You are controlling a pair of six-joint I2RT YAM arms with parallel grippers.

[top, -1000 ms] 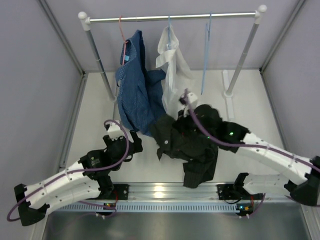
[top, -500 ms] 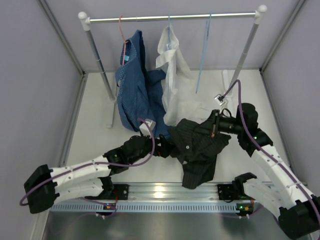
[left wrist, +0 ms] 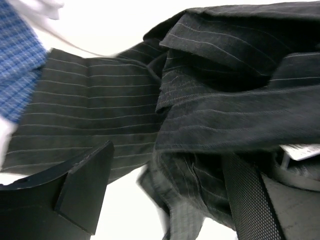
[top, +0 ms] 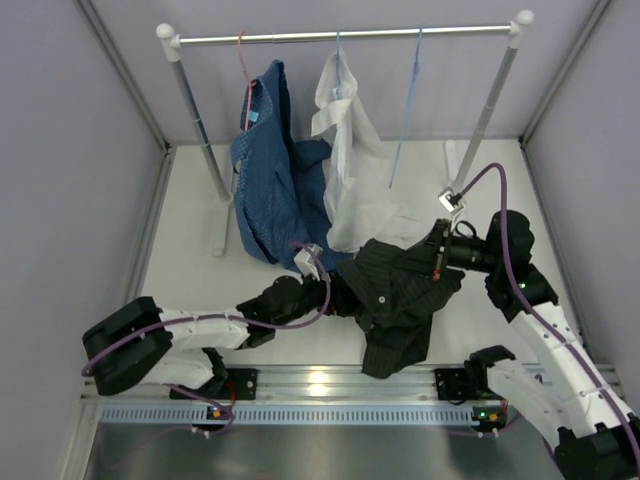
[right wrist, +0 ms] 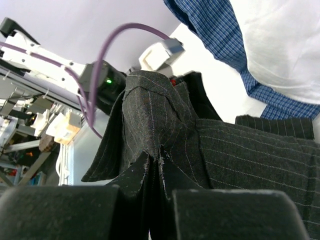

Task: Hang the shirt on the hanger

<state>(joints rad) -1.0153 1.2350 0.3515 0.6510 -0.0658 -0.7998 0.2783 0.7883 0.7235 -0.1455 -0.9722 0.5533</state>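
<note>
The black pinstriped shirt (top: 400, 300) lies bunched on the white table, between the two arms. My right gripper (top: 437, 262) is shut on a fold at its upper right edge; in the right wrist view the fabric (right wrist: 160, 120) rises from between the closed fingertips of the gripper (right wrist: 161, 185). My left gripper (top: 338, 293) is at the shirt's left edge. In the left wrist view it (left wrist: 167, 200) is open, and a fold of the shirt (left wrist: 225, 100) hangs between its spread fingers. The light-blue wire hanger (top: 404, 110) hangs bare on the rail, behind the shirt.
The rail (top: 340, 36) stands on two posts at the back. A blue patterned shirt (top: 270, 180) on a red-orange hanger (top: 243, 70) and a white shirt (top: 345, 140) hang from it, their hems just behind the black shirt. Grey walls close both sides.
My left arm has stretched right until its open gripper is in the shirt's left edge. My right gripper has drawn the shirt's upper part to the right, away from the blue shirt.
</note>
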